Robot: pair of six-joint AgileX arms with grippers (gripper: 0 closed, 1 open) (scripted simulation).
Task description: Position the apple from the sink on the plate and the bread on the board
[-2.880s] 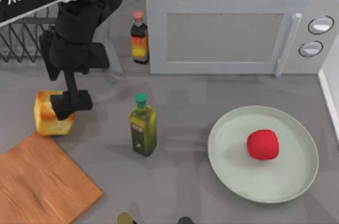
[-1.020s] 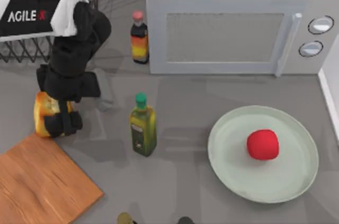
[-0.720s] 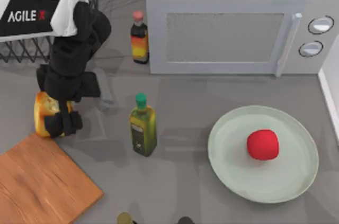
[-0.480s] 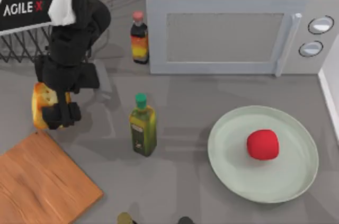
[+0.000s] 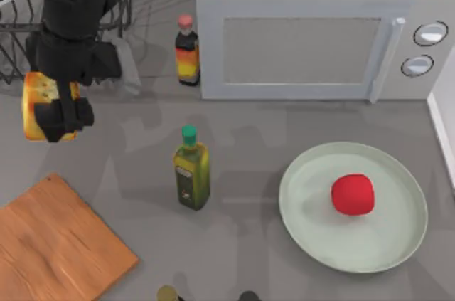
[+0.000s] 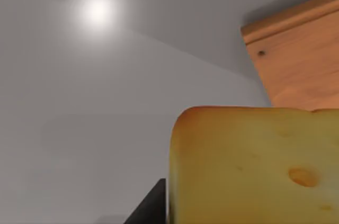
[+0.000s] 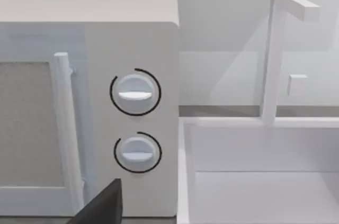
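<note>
The golden bread (image 5: 35, 100) hangs lifted above the table at the far left, with my left gripper (image 5: 62, 119) shut on it. The left wrist view has the bread (image 6: 254, 166) close up and a corner of the wooden board (image 6: 296, 60) beyond it. The board (image 5: 57, 244) lies flat at the table's front left, apart from the bread. On the pale green plate (image 5: 313, 226) at the right rests the red apple (image 5: 352, 194). My right gripper (image 7: 100, 205) is parked, facing the microwave's knobs and the white sink (image 7: 254, 181).
A green-capped oil bottle (image 5: 192, 173) stands mid-table between board and plate. A red-capped sauce bottle (image 5: 187, 50) stands by the microwave (image 5: 313, 38) at the back. A wire rack (image 5: 18, 45) is at the back left. The sink's edge (image 5: 444, 123) runs along the right.
My left gripper has risen off the table with the bread in it and shifted left and toward the back. Apple, plate, bottles and board have not moved.
</note>
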